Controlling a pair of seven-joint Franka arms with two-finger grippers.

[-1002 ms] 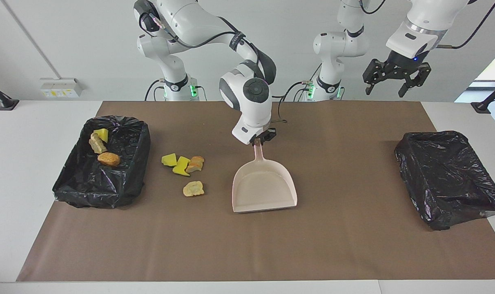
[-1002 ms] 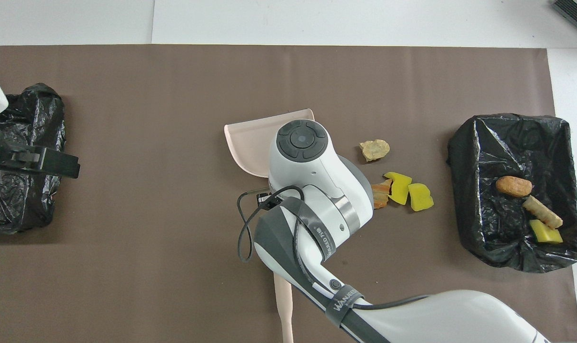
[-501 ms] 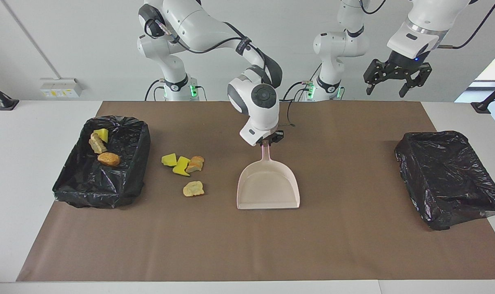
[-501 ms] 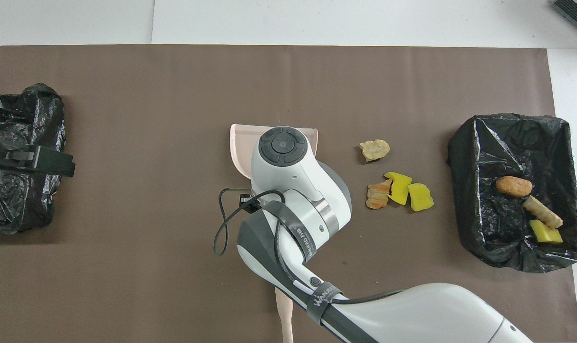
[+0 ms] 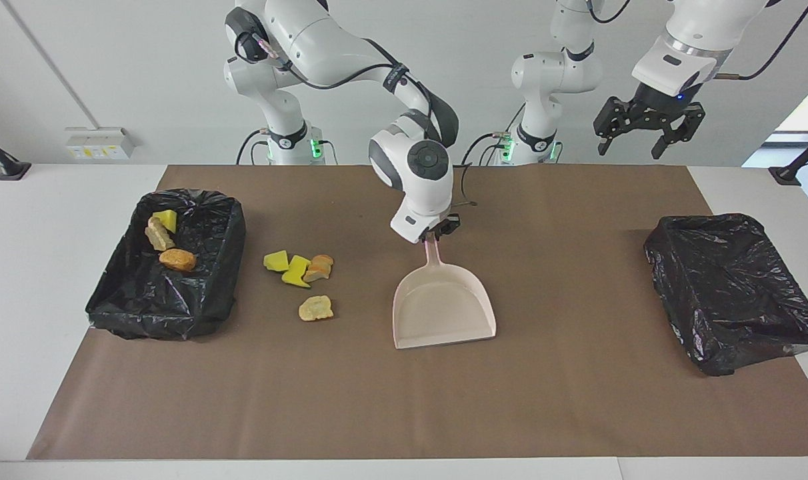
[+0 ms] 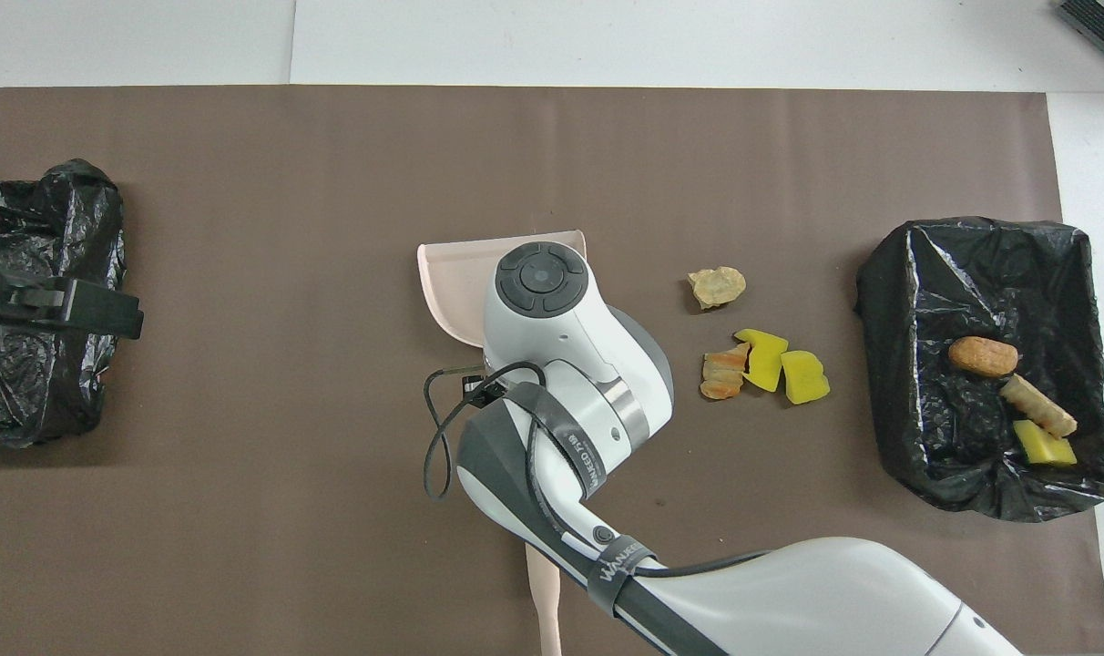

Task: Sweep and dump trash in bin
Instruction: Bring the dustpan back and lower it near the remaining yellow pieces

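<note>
Overhead: right arm's wrist covers most of the dustpan (image 6: 452, 282) and its handle – only the pan's upper left part and the handle's end show. Left gripper (image 6: 106, 314) and the bin (image 6: 51, 383) under it are cut by the frame edge.

A dark fabric strap (image 6: 621, 572) wrapping the white right robot arm (image 6: 789, 597) is showing light lettering that seems to be starting with "WAN"; the remainder is not legible. A second dark band (image 6: 577, 446), circling the same arm's wrist, is carrying small light print that cannot be made out.
</note>
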